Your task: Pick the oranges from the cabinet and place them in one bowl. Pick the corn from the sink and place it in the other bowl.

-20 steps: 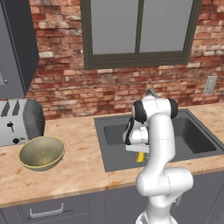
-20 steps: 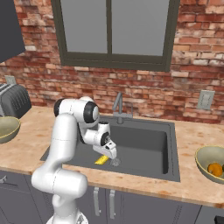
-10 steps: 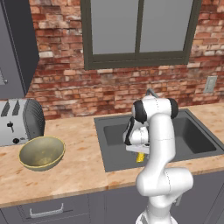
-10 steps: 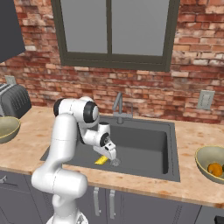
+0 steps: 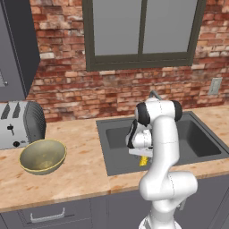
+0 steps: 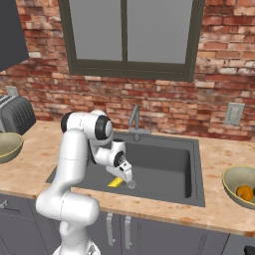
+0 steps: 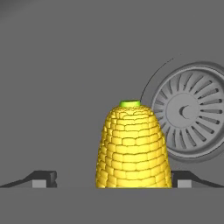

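Corn [image 7: 133, 148] on sink [image 6: 164, 169] floor beside drain [image 7: 191, 116], between fingertips of wide-open gripper [image 7: 111, 179], not grasped

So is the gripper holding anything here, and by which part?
Nothing held. The gripper is open, its fingertips on either side of the yellow corn cob lying in the dark grey sink.

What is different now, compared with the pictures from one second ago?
Nothing has visibly changed. The gripper stays low in the sink, open, with the corn between its fingertips and not yet gripped. The empty bowl and the bowl with fruit rest as before.
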### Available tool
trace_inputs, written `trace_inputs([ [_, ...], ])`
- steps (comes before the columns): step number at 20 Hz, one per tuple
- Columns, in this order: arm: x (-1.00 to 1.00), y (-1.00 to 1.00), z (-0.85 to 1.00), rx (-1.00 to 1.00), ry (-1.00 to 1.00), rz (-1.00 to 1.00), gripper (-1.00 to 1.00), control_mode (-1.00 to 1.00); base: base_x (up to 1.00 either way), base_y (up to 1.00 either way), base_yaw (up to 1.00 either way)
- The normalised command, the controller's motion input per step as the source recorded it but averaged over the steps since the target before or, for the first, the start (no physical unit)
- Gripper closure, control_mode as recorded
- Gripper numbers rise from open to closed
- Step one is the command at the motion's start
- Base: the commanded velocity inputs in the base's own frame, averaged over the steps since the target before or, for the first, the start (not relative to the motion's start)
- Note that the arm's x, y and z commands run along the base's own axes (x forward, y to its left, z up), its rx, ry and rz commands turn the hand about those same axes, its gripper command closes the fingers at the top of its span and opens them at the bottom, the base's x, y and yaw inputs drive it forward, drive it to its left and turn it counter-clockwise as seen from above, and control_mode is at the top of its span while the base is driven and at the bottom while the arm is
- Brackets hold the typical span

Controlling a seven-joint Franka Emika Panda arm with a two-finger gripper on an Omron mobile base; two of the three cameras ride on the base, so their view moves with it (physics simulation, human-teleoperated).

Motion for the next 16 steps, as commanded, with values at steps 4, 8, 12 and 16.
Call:
trace_inputs([
  [4,0.00,0.00,0.00,0.00,0.00,0.00,-1.00,-1.00,0.00,0.00,0.00],
  [8,0.00,0.00,0.00,0.00,0.00,0.00,1.00,-1.00,0.00,0.00,0.00],
  [12,0.00,0.00,0.00,0.00,0.00,0.00,1.00,-1.00,0.00,0.00,0.00],
  [16,0.00,0.00,0.00,0.00,0.00,0.00,1.00,-1.00,0.00,0.00,0.00],
])
